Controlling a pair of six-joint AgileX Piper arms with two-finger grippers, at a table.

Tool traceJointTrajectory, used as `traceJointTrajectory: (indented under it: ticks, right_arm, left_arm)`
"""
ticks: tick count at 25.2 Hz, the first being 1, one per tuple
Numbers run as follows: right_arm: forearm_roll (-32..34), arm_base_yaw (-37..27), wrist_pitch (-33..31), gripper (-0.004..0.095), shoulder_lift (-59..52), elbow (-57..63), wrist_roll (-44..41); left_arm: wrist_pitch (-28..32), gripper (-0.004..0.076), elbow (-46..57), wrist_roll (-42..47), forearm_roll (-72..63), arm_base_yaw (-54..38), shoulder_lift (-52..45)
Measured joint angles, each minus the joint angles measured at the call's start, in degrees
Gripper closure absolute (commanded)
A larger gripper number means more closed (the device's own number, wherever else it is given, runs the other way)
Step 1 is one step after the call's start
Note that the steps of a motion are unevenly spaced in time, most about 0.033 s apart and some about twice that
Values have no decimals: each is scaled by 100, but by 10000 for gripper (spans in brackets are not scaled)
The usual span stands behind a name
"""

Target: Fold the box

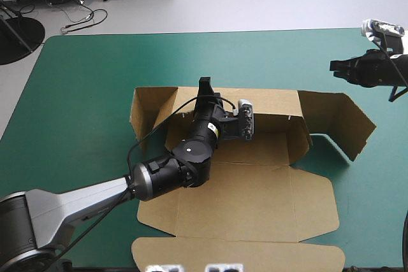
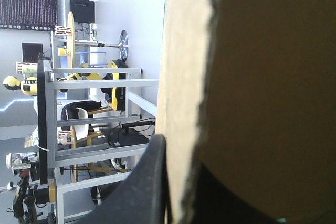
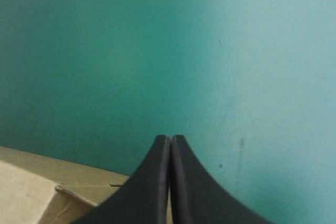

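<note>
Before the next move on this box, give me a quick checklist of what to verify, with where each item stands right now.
1. Left claw gripping the far wall of the box: ok, board between its fingers.
2. Right claw free: ok, shut, empty, above the teal-green cover.
3. Far wall raised: ok.
4. Right side flap tucked: not ok, angled outward.
5. How deep the left grip sits: cannot tell.

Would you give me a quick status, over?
Left fingers shut on box, far wall. Right fingers shut, empty, off the box. Lid flat. No obstruction.
</note>
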State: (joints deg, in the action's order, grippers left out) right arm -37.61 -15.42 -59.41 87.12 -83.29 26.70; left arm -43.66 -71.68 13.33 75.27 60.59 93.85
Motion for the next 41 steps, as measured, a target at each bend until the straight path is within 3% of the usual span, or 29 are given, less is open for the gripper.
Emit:
traceJointTrajectory:
  ticks: [6, 12, 17, 21, 26, 30, 35, 41]
  right_arm:
    - [29, 251, -48, 926, 389, 0, 48]
    - [671, 689, -188, 927, 448, 0, 50]
    - [1354, 713, -838, 927, 448, -5, 4]
    - [1456, 713, -1078, 927, 448, -5, 11]
    - [1110, 713, -1093, 927, 352, 8, 167]
    - [460, 713, -1064, 927, 54, 577, 583]
    - [101, 718, -93, 927, -663, 2119, 1225]
    - [-957, 718, 953, 926, -1466, 3377, 2205]
  left_arm:
    - [0, 734, 0, 0, 0, 0, 0]
    - [-14, 734, 0, 0, 0, 0, 0]
    - [-140, 734, 0, 0, -6, 6, 0]
    - [-195, 734, 0, 0, -24, 6, 0]
    - [-201, 734, 0, 0, -31, 6, 0]
    - [-203, 734, 0, 0, -75, 6, 0]
    - [-247, 734, -6, 0, -139, 6, 102]
    - [-285, 734, -17, -25, -70, 6, 210]
